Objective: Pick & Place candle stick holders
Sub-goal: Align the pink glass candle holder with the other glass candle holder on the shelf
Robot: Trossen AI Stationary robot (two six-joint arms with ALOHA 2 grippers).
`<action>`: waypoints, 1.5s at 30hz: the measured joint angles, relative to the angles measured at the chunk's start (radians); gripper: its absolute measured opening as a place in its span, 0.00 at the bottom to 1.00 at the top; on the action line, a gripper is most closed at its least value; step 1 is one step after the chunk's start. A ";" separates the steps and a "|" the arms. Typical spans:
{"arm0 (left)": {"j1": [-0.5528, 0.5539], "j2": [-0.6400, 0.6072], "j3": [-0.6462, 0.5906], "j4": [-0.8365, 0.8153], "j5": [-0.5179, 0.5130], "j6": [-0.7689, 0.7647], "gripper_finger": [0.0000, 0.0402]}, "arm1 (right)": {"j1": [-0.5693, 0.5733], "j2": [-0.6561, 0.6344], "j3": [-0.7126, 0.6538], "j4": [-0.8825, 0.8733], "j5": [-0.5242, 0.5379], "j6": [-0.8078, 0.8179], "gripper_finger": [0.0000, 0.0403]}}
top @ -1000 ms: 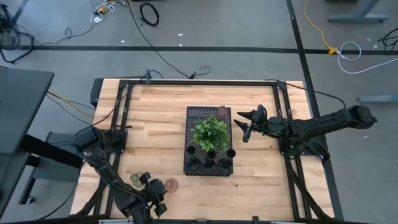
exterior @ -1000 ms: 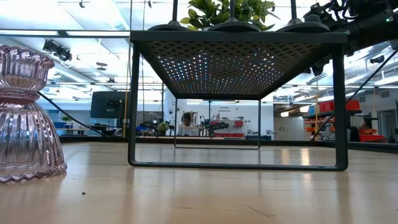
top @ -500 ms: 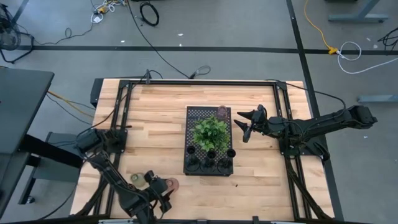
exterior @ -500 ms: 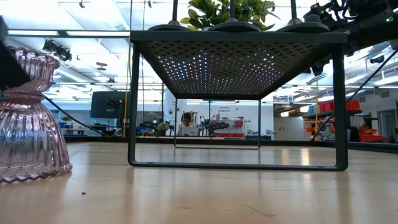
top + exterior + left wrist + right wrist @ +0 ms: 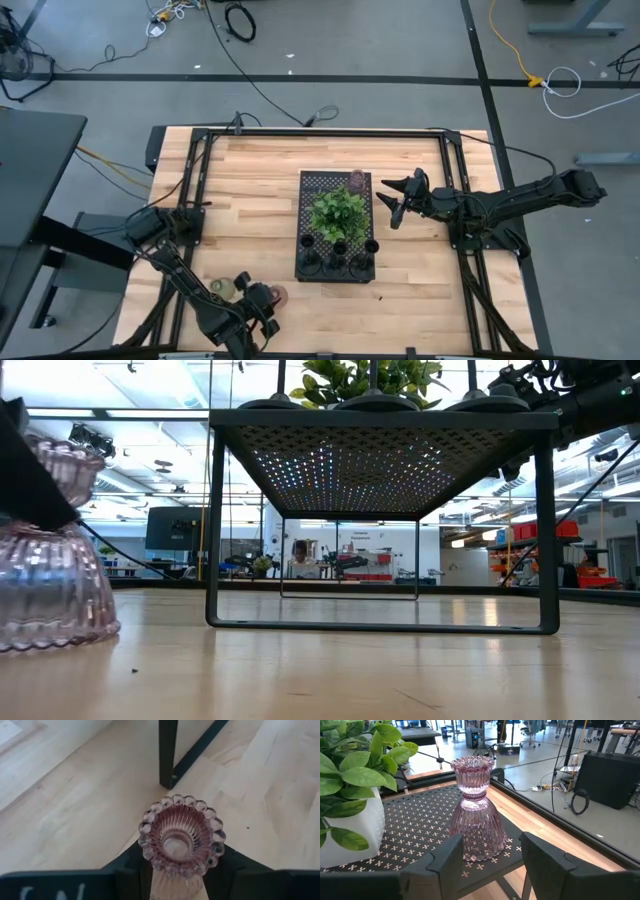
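Note:
A pink ribbed glass candle stick holder (image 5: 181, 835) stands on its flared base on the table near the front left (image 5: 278, 294); it also shows in the low view (image 5: 50, 560). My left gripper (image 5: 266, 299) is closed around it. An olive-green holder (image 5: 220, 288) stands on the table just left of it. A second pink holder (image 5: 476, 810) stands on the black perforated tray (image 5: 335, 190), with black holders (image 5: 340, 248) along the tray's near edge. My right gripper (image 5: 392, 203) is open and empty, level with the tray's right side. My left gripper has the pink holder's narrow neck (image 5: 175, 887), just below the scalloped cup, between its two fingers (image 5: 132, 870). The fingers come from the table's left, slanting down. The holder stands about upright with its base (image 5: 55, 630) on the table.
The tray stands on thin black legs (image 5: 167, 750) at mid-table, with a green plant in a white pot (image 5: 350, 770) on it. Black frame rails (image 5: 190, 200) run along the table's left and right sides. A person (image 5: 297, 550) shows far off in the room.
My left gripper has moved toward the table's right edge up to the pink holder, and its fingers now flank the neck. The holder has slid slightly toward the right on the table. My right arm has kept still.

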 joint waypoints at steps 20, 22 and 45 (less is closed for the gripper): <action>0.012 -0.089 0.000 -0.238 -0.056 -0.067 0.32 | 0.000 0.000 0.000 0.000 0.000 0.000 0.50; 0.013 -0.134 0.001 -0.264 -0.096 -0.046 0.32 | 0.000 0.000 0.000 0.000 0.000 0.000 0.50; 0.089 -0.492 0.000 -0.517 -0.314 0.261 0.32 | 0.000 0.000 0.000 0.000 0.000 -0.003 0.50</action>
